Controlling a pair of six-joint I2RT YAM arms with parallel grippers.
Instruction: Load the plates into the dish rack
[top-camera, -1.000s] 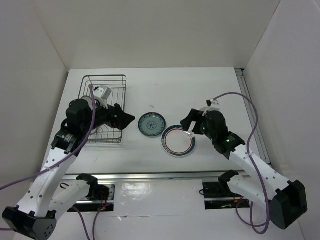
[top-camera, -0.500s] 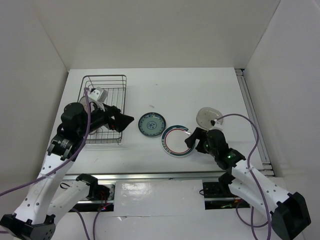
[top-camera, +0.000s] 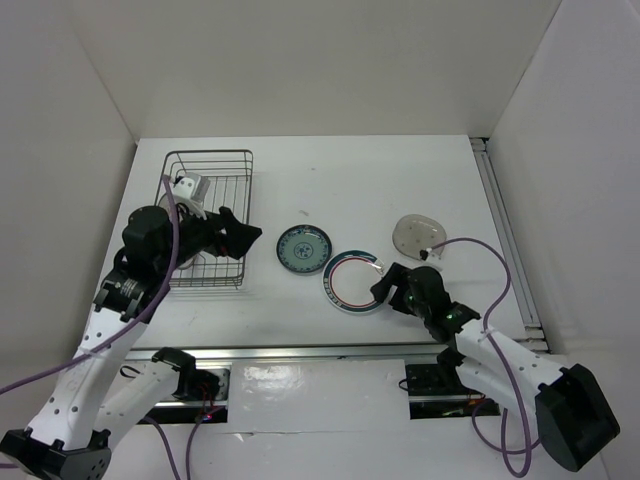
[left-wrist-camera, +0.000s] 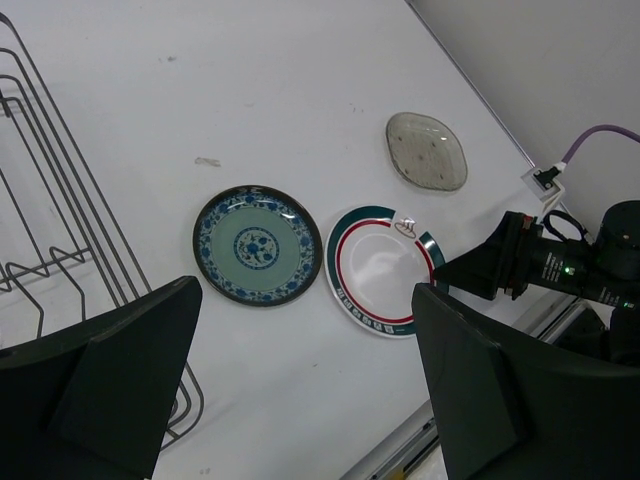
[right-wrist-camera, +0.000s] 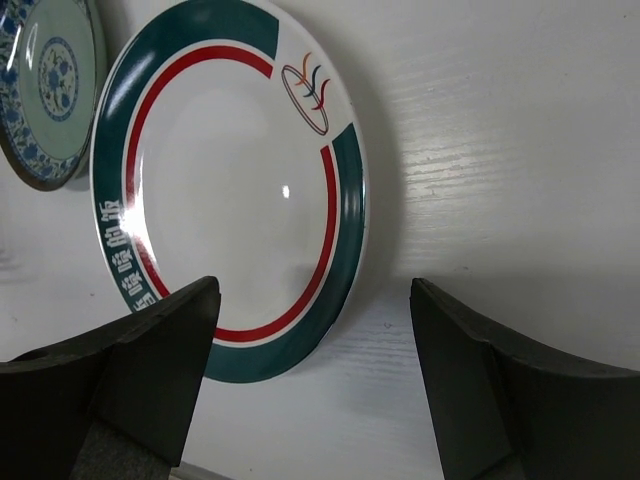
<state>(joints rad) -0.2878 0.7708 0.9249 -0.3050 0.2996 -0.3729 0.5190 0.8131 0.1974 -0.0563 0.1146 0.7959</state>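
Note:
The dish rack (top-camera: 210, 165) stands at the back left; its wires show in the left wrist view (left-wrist-camera: 60, 230). The teal patterned plate (top-camera: 303, 248) (left-wrist-camera: 257, 244) lies flat right of it. The white plate with red and teal rings (top-camera: 350, 283) (left-wrist-camera: 385, 268) (right-wrist-camera: 220, 190) lies beside it, nearer. My left gripper (top-camera: 245, 236) (left-wrist-camera: 310, 400) is open and empty, above the rack's right side. My right gripper (top-camera: 383, 290) (right-wrist-camera: 315, 390) is open and empty, low at the white plate's right rim. The orange sunburst plate is not in view.
A greyish oval dish (top-camera: 418, 235) (left-wrist-camera: 427, 150) lies behind the right gripper. A metal rail (top-camera: 320, 352) runs along the near edge of the table. White walls enclose the left, back and right sides.
My right arm has pulled back toward the near edge and come down to the white plate's right rim, uncovering the greyish dish. My left gripper has shifted slightly over the rack.

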